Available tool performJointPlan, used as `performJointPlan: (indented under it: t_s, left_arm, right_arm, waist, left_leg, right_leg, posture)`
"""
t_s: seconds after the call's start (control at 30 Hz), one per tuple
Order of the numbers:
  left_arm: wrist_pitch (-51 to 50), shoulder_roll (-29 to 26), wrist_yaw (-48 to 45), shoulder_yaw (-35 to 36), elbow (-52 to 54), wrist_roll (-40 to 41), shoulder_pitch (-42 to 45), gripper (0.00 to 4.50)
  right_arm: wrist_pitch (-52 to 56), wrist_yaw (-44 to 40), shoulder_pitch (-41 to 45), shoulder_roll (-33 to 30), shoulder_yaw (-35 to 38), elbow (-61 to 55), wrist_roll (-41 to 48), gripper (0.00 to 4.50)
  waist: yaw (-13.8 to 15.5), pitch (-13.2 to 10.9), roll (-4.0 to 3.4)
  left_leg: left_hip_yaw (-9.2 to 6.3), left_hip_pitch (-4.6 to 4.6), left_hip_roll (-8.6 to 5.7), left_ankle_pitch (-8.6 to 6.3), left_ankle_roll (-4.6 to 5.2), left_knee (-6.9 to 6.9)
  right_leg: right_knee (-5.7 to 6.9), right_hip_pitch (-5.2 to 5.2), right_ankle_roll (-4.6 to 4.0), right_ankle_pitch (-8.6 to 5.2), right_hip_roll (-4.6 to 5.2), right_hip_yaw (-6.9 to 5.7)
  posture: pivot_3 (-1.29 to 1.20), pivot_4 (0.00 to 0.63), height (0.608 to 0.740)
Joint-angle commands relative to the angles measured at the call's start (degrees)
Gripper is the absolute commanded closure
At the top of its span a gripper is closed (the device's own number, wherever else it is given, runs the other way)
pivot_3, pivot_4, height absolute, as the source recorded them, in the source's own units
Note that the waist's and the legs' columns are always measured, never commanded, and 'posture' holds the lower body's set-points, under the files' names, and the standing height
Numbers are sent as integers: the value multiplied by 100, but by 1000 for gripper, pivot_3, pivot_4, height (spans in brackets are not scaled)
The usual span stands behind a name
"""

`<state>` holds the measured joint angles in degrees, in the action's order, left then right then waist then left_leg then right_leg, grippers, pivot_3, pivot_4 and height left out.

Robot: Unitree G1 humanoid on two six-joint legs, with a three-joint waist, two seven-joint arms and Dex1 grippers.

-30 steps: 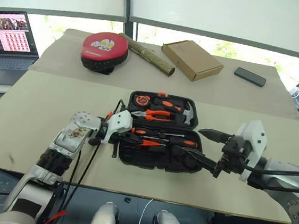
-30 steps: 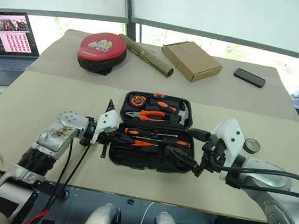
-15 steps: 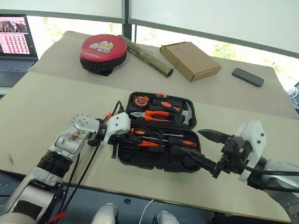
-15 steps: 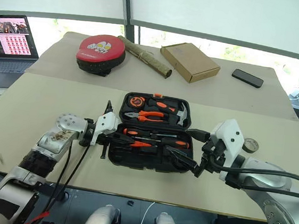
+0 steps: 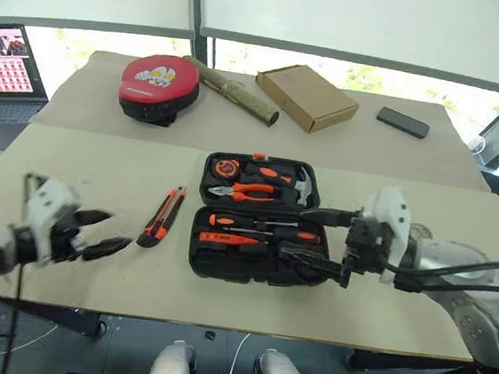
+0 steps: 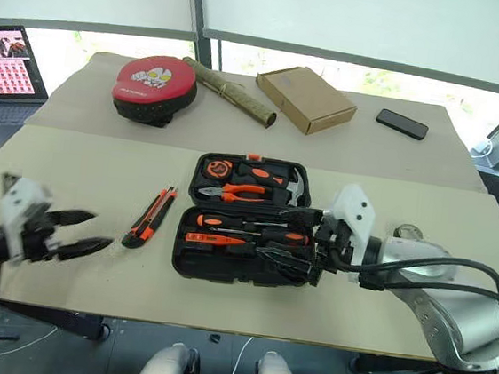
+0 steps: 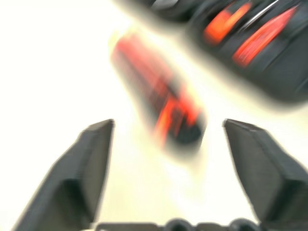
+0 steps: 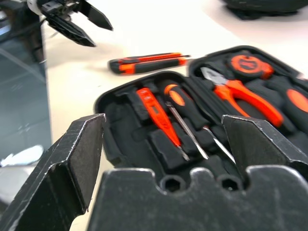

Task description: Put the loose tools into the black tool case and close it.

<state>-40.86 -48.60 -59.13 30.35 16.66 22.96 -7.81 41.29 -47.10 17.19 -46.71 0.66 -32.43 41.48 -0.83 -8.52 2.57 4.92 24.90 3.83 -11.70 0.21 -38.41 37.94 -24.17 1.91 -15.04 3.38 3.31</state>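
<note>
Left eye view: the black tool case (image 5: 259,219) lies open near the middle of the table (image 5: 82,169), lid half toward the windows, tray half toward the robot. The lid half holds a tape measure (image 5: 226,166), orange-handled pliers (image 5: 251,190) and a hammer (image 5: 303,189); the tray half holds an orange-and-black screwdriver (image 5: 263,232) and the small orange tester screwdriver (image 5: 226,238). The utility knife (image 5: 162,216) lies loose on the table just left of the case, apart from it. The left gripper (image 5: 97,234) hangs near the table's front left edge, jaws apart and empty, with bare tabletop between it and the knife. The right gripper (image 5: 315,240) reaches over the case's right end, jaws wide and empty. Farther back, well apart from the case, sit a red-and-black round pad (image 5: 157,84), a cardboard box (image 5: 305,96) and a phone (image 5: 403,122). Left wrist view: the knife, blurred, lies beyond the spread fingers (image 7: 89,163), with the case past it. Right wrist view: between the spread fingers (image 8: 72,159) the tray shows the tester and a screwdriver in slots; some moulded slots look empty.
</note>
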Motion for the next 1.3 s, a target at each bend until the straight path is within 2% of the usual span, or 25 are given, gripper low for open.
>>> performJointPlan:
  t_s: [0.03,0.1,0.2,0.33,0.4,0.43,0.5,0.63,0.87,0.97,1.0,1.03,1.1,1.23,1.3]
  left_arm:
    - [-261,-126,254,234,601,215,-68,89]
    - [-708,-241,490,-94,795,376,336,89]
    - [-1840,-311,1084,-800,795,552,1455,89]
    - [-3176,-326,1804,-2069,395,279,2910,89]
    - [-3420,-304,1943,-2398,212,257,3329,89]
    - [-3585,-90,2051,-2612,-109,246,3801,89]
    - [-3526,27,2060,-3237,-545,100,4381,89]
    - [-3424,-8,1890,-4163,-982,-96,4674,89]
    - [-3436,25,1578,-4936,-1417,-182,4774,89]
    - [-2920,-41,1403,-5054,-1432,-327,4623,89]
    - [-2781,-49,1373,-5043,-1431,-374,4572,472]
    - [-2683,-24,1385,-4970,-1472,-403,4538,595]
    - [-2603,40,1430,-4785,-1594,-427,4525,1177]
    - [-2476,-4,1400,-4498,-1795,-481,4516,2707]
    - [-2323,-83,1329,-4320,-1949,-502,4564,2856]
  right_arm:
    - [-263,-284,178,-40,-31,47,-142,0]
    - [-279,-361,227,-30,-55,66,-172,0]
    - [-226,-341,181,0,6,-27,-153,0]
    - [-142,-219,-27,9,116,-292,-80,0]
    - [-114,-161,-102,17,156,-387,-62,0]
    - [-81,-56,-215,38,227,-492,-43,0]
    - [-9,145,-410,89,350,-685,9,0]
    - [82,400,-590,165,428,-924,95,0]
    - [81,750,-818,195,434,-1142,71,0]
    - [18,792,-873,181,442,-1131,11,0]
    - [3,799,-897,168,446,-1134,-3,0]
    - [-11,797,-928,146,454,-1144,-21,0]
    - [-30,779,-987,105,482,-1165,-35,0]
    - [-25,724,-1096,8,593,-1217,11,0]
    - [-19,690,-1180,-61,698,-1253,52,0]
  waist:
    - [85,0,1]
    - [135,0,1]
    - [187,0,5]
    - [153,2,8]
    - [79,1,9]
    - [47,1,9]
    - [61,-2,14]
    - [17,-2,13]
    - [21,-2,13]
    - [22,4,5]
    - [22,7,-1]
    - [23,7,-2]
    - [29,7,-2]
    - [32,7,-1]
    - [32,7,-1]
  left_leg:
    - [1,-2,1,1,-1,0]
    - [6,-13,3,0,-2,1]
    - [7,-11,-2,1,-2,1]
    - [7,-1,-3,2,0,1]
    - [10,2,-6,1,0,4]
    - [11,6,-5,1,0,9]
    - [2,6,-5,1,0,14]
    - [2,9,-5,1,-1,14]
    - [3,7,-7,2,-1,12]
    - [4,1,-9,1,-1,12]
    - [5,0,-9,2,-1,12]
    - [5,-4,-9,2,-1,12]
    - [5,-8,-9,2,-1,12]
    - [7,-7,-10,2,-1,12]
    - [6,-6,-9,2,-1,12]
  right_leg:
    - [-8,-2,-2,-1,3,-8]
    - [-22,2,-19,-10,8,-10]
    - [-25,6,-14,-2,6,-17]
    - [-20,17,-5,7,-3,-11]
    - [-8,5,-2,7,-8,2]
    - [-8,-1,-2,7,-14,11]
    - [0,-3,-5,5,-18,6]
    - [0,-5,-8,4,-21,9]
    - [1,-3,-7,3,-18,10]
    - [0,3,-6,2,-16,10]
    - [1,3,-6,2,-15,10]
    - [2,4,-7,2,-16,11]
    - [4,7,-8,2,-16,11]
    - [2,7,-7,2,-14,11]
    - [3,6,-7,2,-15,11]
  posture:
    - [0,150,740]
    - [0,150,740]
    - [0,150,740]
    - [0,150,740]
    - [0,150,740]
    - [0,150,740]
    - [0,150,740]
    - [0,150,740]
    - [0,150,740]
    - [0,150,740]
    - [0,150,740]
    - [0,150,740]
    - [0,150,740]
    - [0,150,740]
    - [0,150,740]
